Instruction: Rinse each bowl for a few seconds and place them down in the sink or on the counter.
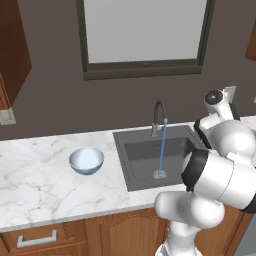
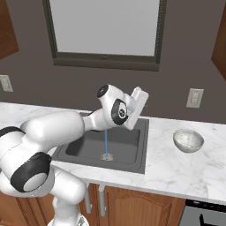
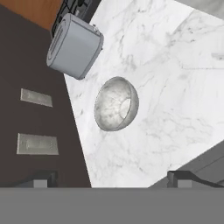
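1. bowls sit on opposite sides of the sink (image 1: 150, 155): the light blue bowl (image 1: 86, 160) stands upright on the counter (image 1: 45, 175) to the left of the basin, the speckled bowl (image 2: 188, 140) upright on the marble to the right.
2. both bowls are well apart from the basin's edge, and neither is touched by the robot.
3. water runs in a thin blue stream (image 1: 162, 147) from the gooseneck faucet (image 1: 158, 116) down onto the round drain (image 1: 159, 174).
4. the arm reaches over the sink's right side, its hand raised above the counter and turned toward the speckled bowl.
5. gripper (image 3: 111, 179): the two dark tips stand far apart at the bottom of the hand view, spread wide and holding nothing.
6. in the hand view, a grey cylindrical appliance (image 3: 74, 46) stands just beyond the speckled bowl, by the dark wall with its two wall plates (image 3: 37, 143).
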